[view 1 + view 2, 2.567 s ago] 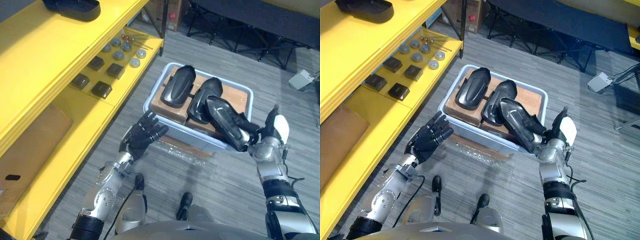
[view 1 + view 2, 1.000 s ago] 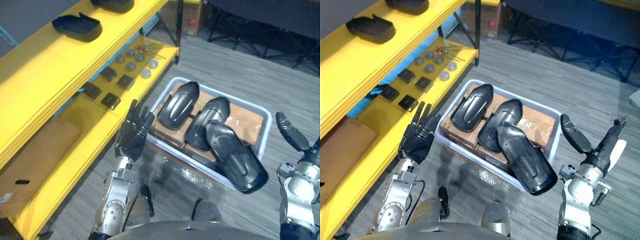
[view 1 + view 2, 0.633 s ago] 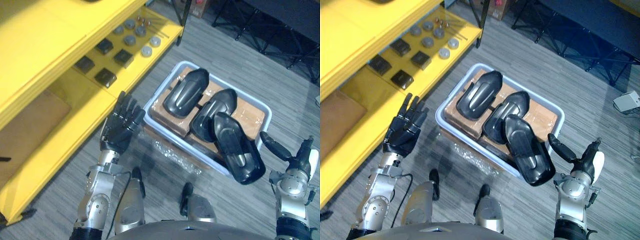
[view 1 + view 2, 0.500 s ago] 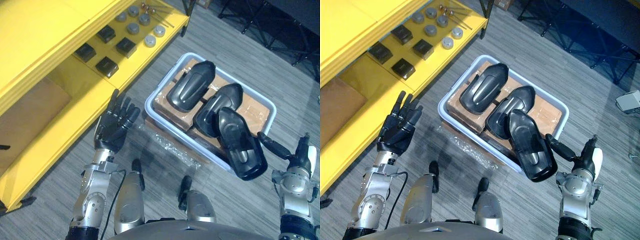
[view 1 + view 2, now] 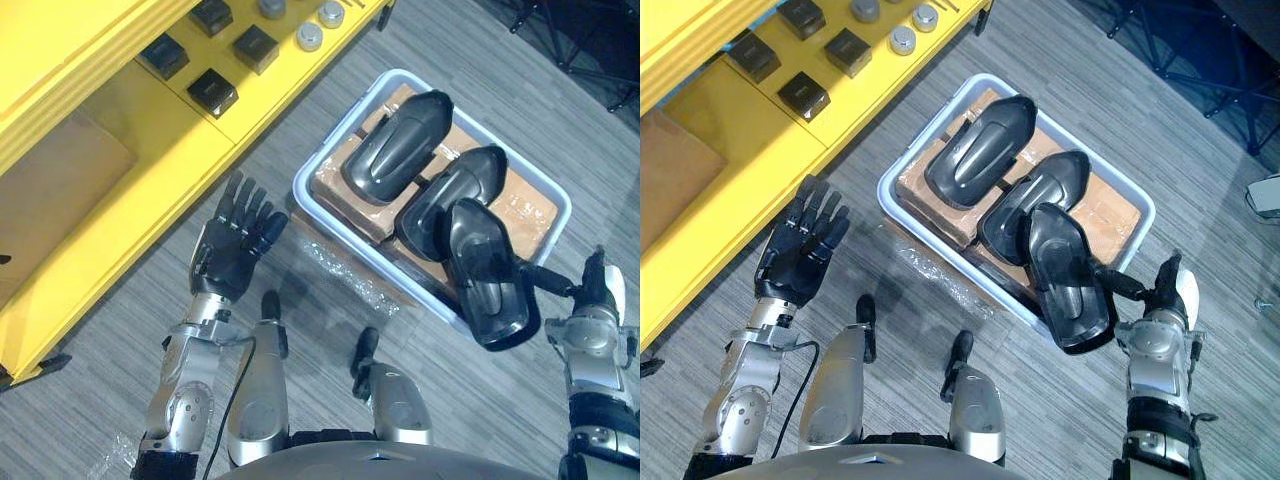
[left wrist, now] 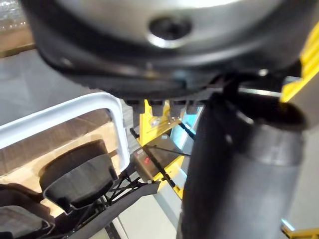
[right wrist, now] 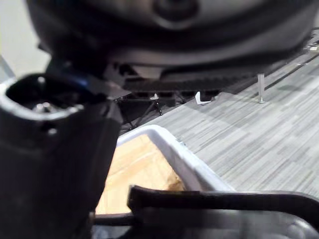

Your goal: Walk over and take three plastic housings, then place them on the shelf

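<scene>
Now glossy black elongated housing (image 5: 487,280) overhangs bin (image 5: 300,190); right hand (image 5: 590,305) straight-fingered touching it, left hand (image 5: 228,262) spread.

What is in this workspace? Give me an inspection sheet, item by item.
surface: grey plank floor; yellow shelf on the robot's left.
job's things: far housing, middle housing and near housing, all black plastic, on cardboard boxes in a pale bin; the near one overhangs the rim.
clutter: clear plastic wrap on the floor by the bin; dark blocks, grey discs and a cardboard sheet on the shelf.
hands: left hand open, fingers spread, holding nothing; right hand open, fingers straight at the near housing's side.
cables: a thin black one along the robot's left forearm.
surroundings: dark stand legs beyond the bin.
</scene>
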